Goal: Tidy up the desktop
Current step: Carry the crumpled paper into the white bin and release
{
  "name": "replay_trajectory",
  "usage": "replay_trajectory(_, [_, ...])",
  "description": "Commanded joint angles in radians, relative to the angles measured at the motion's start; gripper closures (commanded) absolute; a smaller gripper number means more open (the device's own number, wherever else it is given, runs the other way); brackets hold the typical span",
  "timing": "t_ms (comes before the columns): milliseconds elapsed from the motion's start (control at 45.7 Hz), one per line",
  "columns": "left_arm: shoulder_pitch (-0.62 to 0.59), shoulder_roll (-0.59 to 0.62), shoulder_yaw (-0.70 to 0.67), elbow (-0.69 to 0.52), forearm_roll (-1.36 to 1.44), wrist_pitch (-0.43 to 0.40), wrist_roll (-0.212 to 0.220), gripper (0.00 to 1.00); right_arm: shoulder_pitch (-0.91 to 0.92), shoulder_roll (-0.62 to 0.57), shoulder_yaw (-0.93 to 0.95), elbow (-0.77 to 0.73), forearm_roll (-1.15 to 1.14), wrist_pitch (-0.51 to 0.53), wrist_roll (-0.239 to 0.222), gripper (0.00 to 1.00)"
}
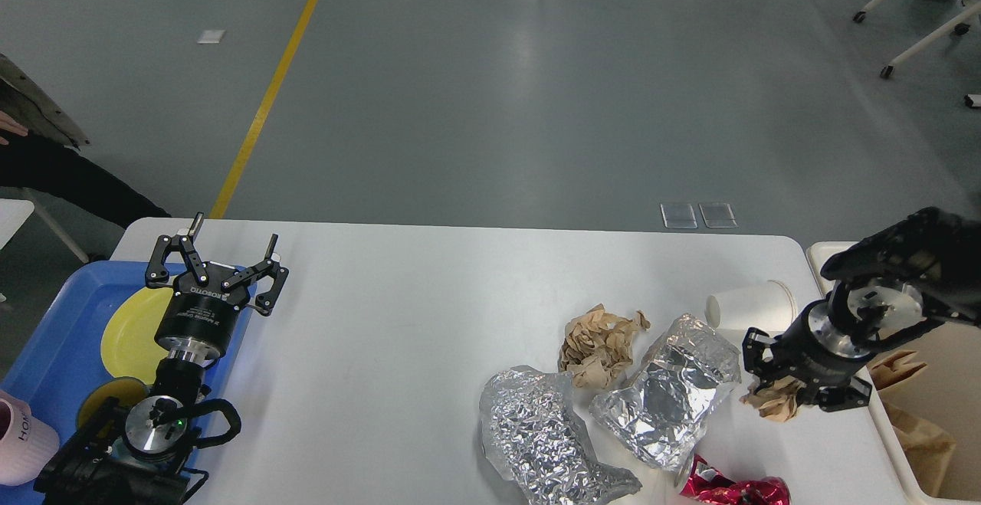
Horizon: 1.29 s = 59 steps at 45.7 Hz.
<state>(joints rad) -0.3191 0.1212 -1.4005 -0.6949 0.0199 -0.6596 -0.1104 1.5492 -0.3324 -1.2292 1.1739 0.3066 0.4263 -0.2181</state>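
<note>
The white desktop [398,321] fills the lower view. On its right part lie a crumpled brown paper ball [599,342], two crumpled silver foil bags [665,390] [536,432], a tipped white paper cup [749,304] and a crushed red can. My right gripper [778,401] points straight down and is shut on a small wad of brown paper [775,404], just above the table near its right edge. My left gripper [228,244] is open and empty, raised over the table's far left corner.
A blue tray [54,336] at the left holds a yellow plate [134,329] and a yellow disc; a pink cup [23,440] stands in it. A cream-white bin [889,421] at the right holds brown paper bags [923,436]. A person sits at far left.
</note>
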Motion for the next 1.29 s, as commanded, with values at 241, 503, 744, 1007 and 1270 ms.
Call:
replay_trajectory(241, [0.0,0.0,0.0,0.0,0.0,0.0,0.002,0.03,0.606,-0.066,-0.285,0.282,0.002,0.235,0.008,1.0])
replay_trajectory(503, [0.0,0.0,0.0,0.0,0.0,0.0,0.002,0.03,0.847,-0.071,-0.331,0.432,0.0,0.33,0.006,1.0])
replay_trajectory(744, [0.0,0.0,0.0,0.0,0.0,0.0,0.002,0.03,0.827,-0.12,-0.381,0.4,-0.009,0.315,0.006,1.0])
replay_trajectory(1007, [0.0,0.0,0.0,0.0,0.0,0.0,0.001,0.03,0.6,-0.313,-0.378,0.207,-0.083,0.238,-0.001,1.0])
replay_trajectory(1270, [0.0,0.0,0.0,0.0,0.0,0.0,0.0,0.03,0.097,-0.408,-0.161,-0.108,-0.083,0.02,0.002,1.0])
